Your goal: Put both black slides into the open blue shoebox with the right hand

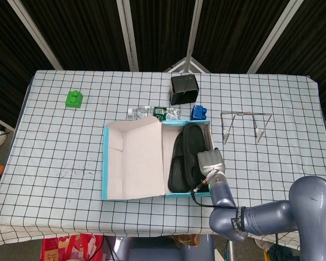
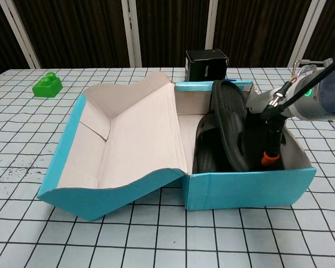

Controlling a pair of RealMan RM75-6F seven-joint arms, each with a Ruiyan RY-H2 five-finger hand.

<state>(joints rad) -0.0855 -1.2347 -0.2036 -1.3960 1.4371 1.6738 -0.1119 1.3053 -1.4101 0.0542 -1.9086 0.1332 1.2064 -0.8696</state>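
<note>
The open blue shoebox point(image 1: 104, 163) point(image 2: 245, 190) sits mid-table with its lid folded out to the left. Both black slides are inside its right half. One lies low point(image 1: 177, 166) point(image 2: 207, 146). The other point(image 1: 194, 142) point(image 2: 229, 123) stands on edge and leans on it. My right hand point(image 1: 211, 162) point(image 2: 272, 120) holds the upright slide from its right side, with fingers point(image 2: 271, 146) pointing down inside the box against the sole. The thumb is hidden. My left hand is in neither view.
Behind the shoebox stand a black box point(image 1: 184, 88) point(image 2: 206, 63), a blue brick point(image 1: 199, 112) and a lying plastic bottle point(image 1: 152, 112). A metal wire rack point(image 1: 244, 124) sits to the right. A green brick point(image 1: 74, 99) point(image 2: 47, 85) is at the far left.
</note>
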